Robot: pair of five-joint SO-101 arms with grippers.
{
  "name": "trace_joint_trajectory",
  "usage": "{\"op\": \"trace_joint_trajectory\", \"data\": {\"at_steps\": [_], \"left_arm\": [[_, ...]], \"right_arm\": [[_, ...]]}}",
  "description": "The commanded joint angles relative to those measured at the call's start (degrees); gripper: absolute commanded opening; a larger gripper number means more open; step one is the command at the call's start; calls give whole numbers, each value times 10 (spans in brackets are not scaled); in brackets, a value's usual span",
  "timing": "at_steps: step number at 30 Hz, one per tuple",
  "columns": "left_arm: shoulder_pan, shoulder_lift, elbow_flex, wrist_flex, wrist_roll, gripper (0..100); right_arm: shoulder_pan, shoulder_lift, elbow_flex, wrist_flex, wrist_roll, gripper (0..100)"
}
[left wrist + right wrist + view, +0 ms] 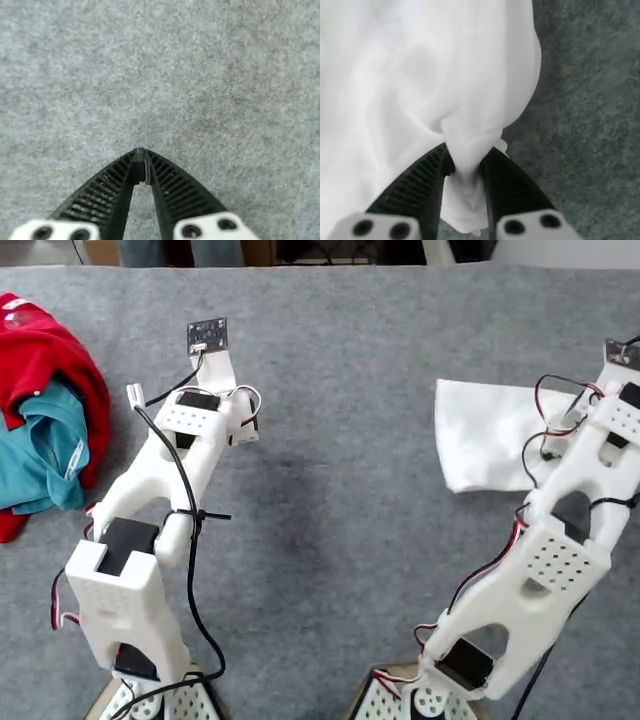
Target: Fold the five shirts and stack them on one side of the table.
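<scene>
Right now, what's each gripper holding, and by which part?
Right gripper pinches the white shirt by a bunched fold near its edge. Left gripper is shut on nothing.

A thin white fabric shirt (483,438) lies on the right side of the grey felt-covered table (350,390), spread mostly flat with soft creases. Its near edge runs slightly ragged, and its right part is hidden under the arm. In the right wrist view, a bunched fold of this white cloth (420,75) is pinched between the black ribbed fingers of the right gripper (467,157), and the fabric fans out from the pinch. At the table's left edge a crumpled red shirt (45,350) lies in a heap. A rumpled teal shirt (45,455) rests against its near side, overlapping it, with red showing again just below.
</scene>
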Motion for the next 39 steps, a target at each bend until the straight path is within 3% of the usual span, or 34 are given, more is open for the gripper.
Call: {"op": "trace_joint_trajectory", "data": {"at_steps": [1,8,12,15,18,20,25,29,32,34,39], "left_arm": [[-5,-27,-6,-14,-3,29],[-9,-33,-13,-24,-3,30],[-67,-54,-80,44,-9,81],[-142,-75,-151,136,30,199],[-222,-89,-248,200,-11,219],[-269,-84,-314,214,-50,219],[-383,-25,-406,207,-64,220],[-392,85,-432,132,-61,212],[-381,175,-473,72,-63,112],[-379,216,-539,75,-63,32],[-379,292,-700,125,-64,27]], "right_arm": [[10,0,-51,26,14,60],[6,6,-108,73,-12,375],[-3,7,-197,142,-12,461],[-17,7,-270,195,-12,443],[-35,7,-315,216,-12,410],[-51,7,-317,216,-12,383],[-96,6,-306,217,-13,322],[-127,12,-298,216,-12,296],[-146,18,-284,216,-12,293],[-148,19,-281,216,-12,293],[-144,22,-277,218,-12,293]]}}
